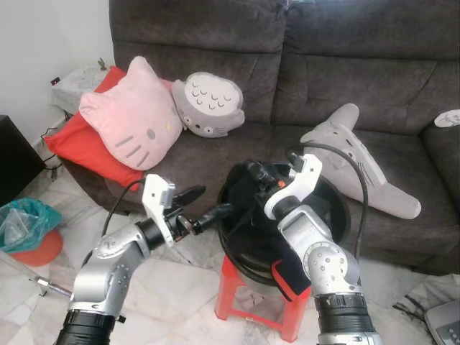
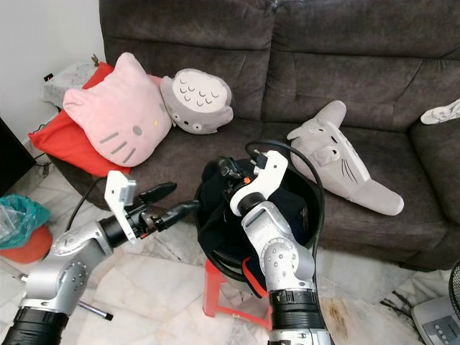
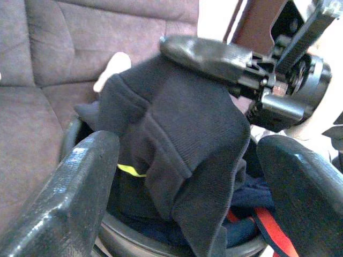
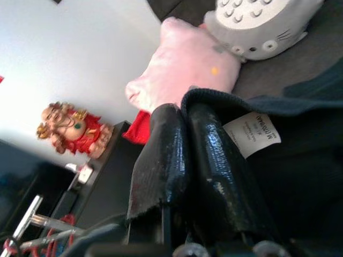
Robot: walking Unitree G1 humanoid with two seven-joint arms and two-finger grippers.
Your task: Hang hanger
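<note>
two black finger pairs: right gripper (image 4: 185,155) clamped on knitted dark garment (image 3: 182,139), left gripper (image 1: 208,205) apart.

Pink cat cushion (image 1: 133,118) and grey ray plush (image 1: 359,162) on sofa (image 1: 302,65).

1 white sewn tag (image 4: 252,134) on dark garment (image 4: 300,160), print too blurred to read

Left gripper (image 1: 203,205) spread wide, reaching forward — right gripper (image 4: 179,155) clamped tight.
</note>
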